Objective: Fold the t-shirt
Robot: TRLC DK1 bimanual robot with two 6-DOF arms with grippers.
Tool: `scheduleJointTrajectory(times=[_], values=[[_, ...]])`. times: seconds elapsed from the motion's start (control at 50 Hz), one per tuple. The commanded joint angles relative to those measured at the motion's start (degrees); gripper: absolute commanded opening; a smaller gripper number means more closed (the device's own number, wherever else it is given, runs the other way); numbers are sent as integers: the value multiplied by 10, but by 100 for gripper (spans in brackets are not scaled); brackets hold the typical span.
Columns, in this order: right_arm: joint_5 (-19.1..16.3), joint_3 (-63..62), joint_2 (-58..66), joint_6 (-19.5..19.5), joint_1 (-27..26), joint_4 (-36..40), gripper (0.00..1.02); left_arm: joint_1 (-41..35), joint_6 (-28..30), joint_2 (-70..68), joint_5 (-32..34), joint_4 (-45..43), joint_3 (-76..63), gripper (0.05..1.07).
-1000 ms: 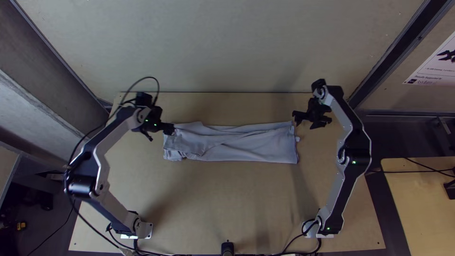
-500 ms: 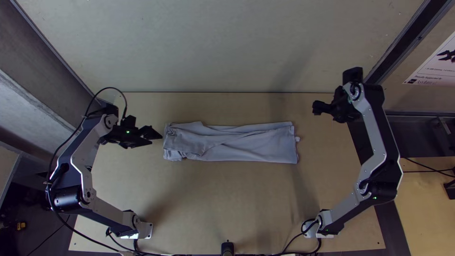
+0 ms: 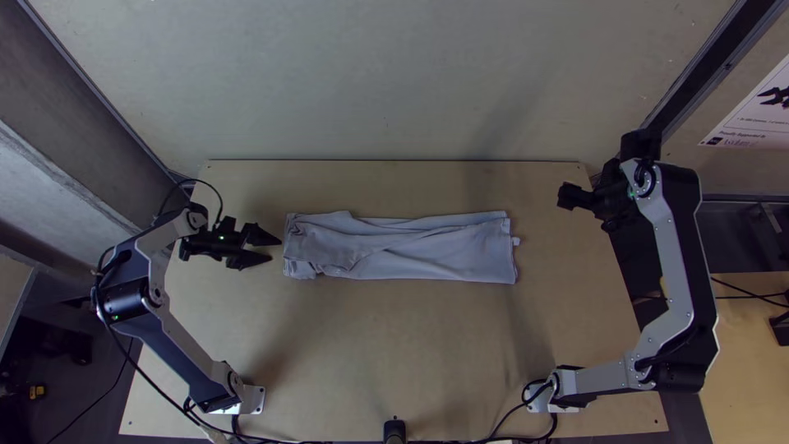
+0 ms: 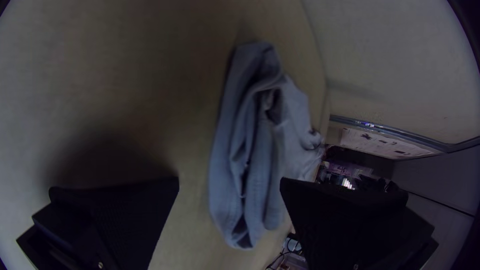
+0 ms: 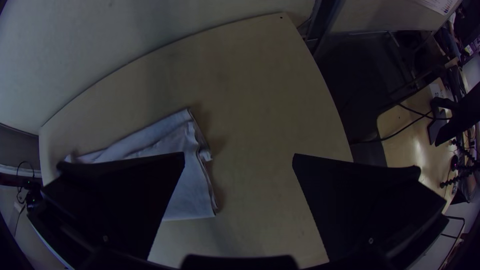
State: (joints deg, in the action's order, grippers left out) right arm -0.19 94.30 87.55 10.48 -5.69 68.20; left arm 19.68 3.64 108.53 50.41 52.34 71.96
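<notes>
Task item: t-shirt [image 3: 411, 247], resting on the table [image 3: 394, 329] b/w the two grippers. It forms a long, narrow strip of several layers, one end facing each gripper. This layout prob. serves to give each tool an end within reach.

L gripper [image 4: 229, 179]: open, fingers wide apart, no cloth held. The strip's near end is just ahead of its fingertips; the left wrist view shows a gap b/w fingers and cloth. That end is rumpled, w/ loose layers and a hollow fold. The spread is prob. meant to keep the fingers off the loose layers, or to leave room for a new grip.

R gripper [image 5: 239, 156]: open, also w/o cloth. It stands clear of the strip's other end, farther off than the L gripper is from its own. The layer edges facing it are stacked fairly straight, w/ a small bit sticking out. The clearance prob. avoids dragging them.

Status (est.): lengthwise folding looks done; strip not yet shortened. Next step, if a compact fold is req'd: grip all layers at one end, lift, and lay them back over the rest.

Caution: a shallow grip may take the top layer only and open the fold; the rumpled end may need flattening 1st.
</notes>
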Motion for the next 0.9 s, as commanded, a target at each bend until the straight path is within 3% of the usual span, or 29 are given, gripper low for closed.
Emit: scheduleJointTrajectory(times=[0.0, 0.42, 0.7, 0.74, 0.78, 0.84, 0.88], values=[[5, -32, -21, 4, -3, 4, 99, -24, 3, 22, 7, -11, 12, 103], [4, -53, -35, 9, -1, 0, 99, -155, -134, 33, -2, -134, -7, 103], [4, -65, -50, 9, -6, -1, 99, -236, -204, 12, -89, -186, -19, 100], [4, -69, -53, 10, -7, -1, 99, -242, -211, 5, -101, -186, -24, 93], [4, -75, -55, 10, -7, -2, 99, -246, -218, -1, -126, -188, -29, 78], [4, -82, -61, 11, -7, -7, 99, -250, -227, -17, -142, -190, -38, 46], [4, -86, -64, 11, -7, -11, 99, -253, -235, -24, -161, -200, -44, 19]])
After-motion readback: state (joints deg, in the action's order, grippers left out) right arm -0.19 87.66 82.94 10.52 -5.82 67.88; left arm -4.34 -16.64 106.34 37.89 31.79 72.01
